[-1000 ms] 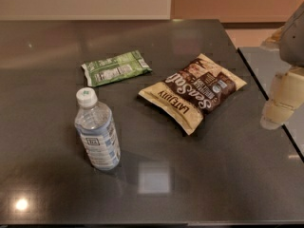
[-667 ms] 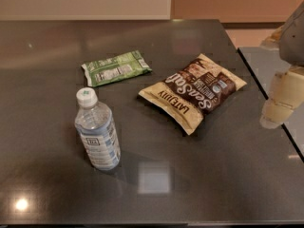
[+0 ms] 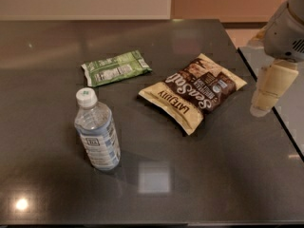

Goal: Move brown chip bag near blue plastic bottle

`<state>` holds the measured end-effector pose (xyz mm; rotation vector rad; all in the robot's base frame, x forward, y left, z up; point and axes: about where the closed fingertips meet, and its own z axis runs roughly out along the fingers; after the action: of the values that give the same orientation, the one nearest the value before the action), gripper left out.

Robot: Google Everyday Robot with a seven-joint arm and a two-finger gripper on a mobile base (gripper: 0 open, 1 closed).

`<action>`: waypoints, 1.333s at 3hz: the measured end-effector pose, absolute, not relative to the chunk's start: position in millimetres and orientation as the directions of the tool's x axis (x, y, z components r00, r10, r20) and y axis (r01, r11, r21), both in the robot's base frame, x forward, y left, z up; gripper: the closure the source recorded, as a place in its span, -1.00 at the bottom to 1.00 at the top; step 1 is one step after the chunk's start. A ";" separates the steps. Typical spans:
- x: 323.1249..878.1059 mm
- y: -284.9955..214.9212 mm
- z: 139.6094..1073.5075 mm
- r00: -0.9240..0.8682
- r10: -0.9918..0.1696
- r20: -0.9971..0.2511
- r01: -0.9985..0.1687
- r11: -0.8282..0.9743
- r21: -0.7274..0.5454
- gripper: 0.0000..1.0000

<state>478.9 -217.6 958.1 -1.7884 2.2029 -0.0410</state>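
Note:
The brown chip bag (image 3: 194, 93) lies flat on the dark table (image 3: 228, 175), right of centre, its cream-yellow end toward the front. The blue plastic bottle (image 3: 97, 131) stands upright at the front left, white cap on top, well apart from the bag. My gripper (image 3: 266, 99) hangs at the right edge of the view, just right of the bag and above the table's right side, not touching the bag.
A flat green snack packet (image 3: 116, 68) lies behind the bottle, left of the bag. The table's right edge (image 3: 270, 103) runs diagonally under the gripper. A second dark surface (image 3: 294, 113) lies beyond it.

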 end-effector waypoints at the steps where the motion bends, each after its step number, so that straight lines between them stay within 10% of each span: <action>1: 491.8 -217.8 951.1 -0.162 -0.963 -0.216 -0.958 0.206 -0.199 -1.00; 4: 571.1 -195.0 893.5 -0.072 -0.959 -0.274 -0.973 0.128 -0.194 -1.00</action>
<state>571.1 -195.0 893.5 -1.8760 2.0802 0.0576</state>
